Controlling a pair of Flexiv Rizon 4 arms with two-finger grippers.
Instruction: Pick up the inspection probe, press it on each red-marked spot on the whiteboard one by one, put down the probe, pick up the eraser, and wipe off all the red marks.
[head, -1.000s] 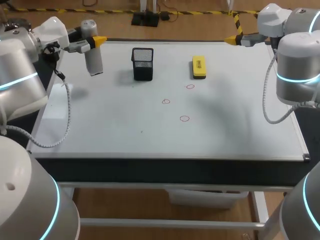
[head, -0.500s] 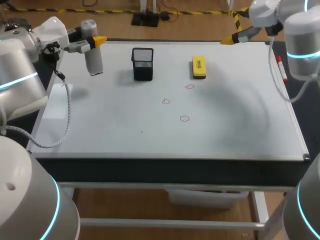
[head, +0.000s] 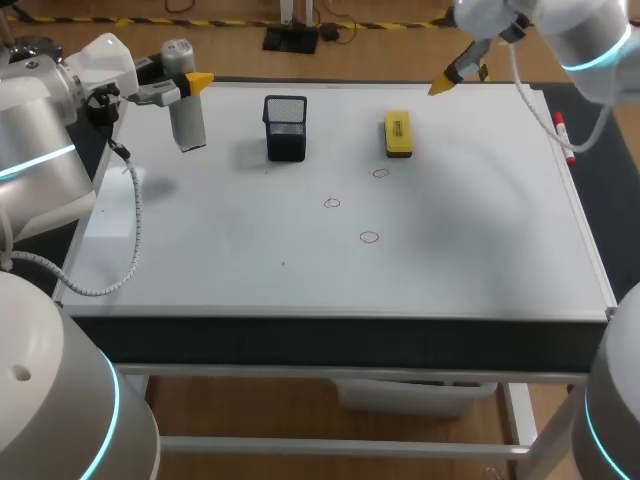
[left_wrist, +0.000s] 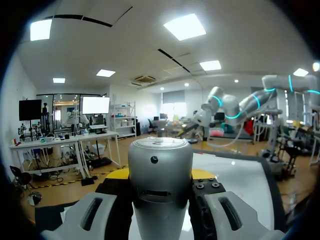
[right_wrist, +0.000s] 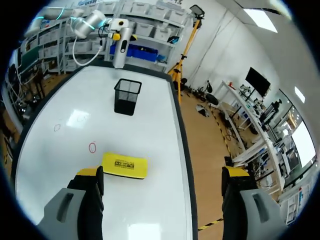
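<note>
Left hand (head: 195, 84) pinches probe (head: 186, 118) at 10 o'clock; right hand (head: 455, 78) spread near eraser (head: 398, 134), 1 o'clock. Risk: probe clipping mesh cup (head: 286, 128) en route to red marks (head: 369, 237).

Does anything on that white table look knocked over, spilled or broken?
Nothing stands out. The black mesh holder stands upright, the yellow eraser lies flat, the three red marks show as small circles, and the left gripper holds the silver probe roughly upright above the far corner.

The table (head: 340, 340) has a dark front edge and white frame.
</note>
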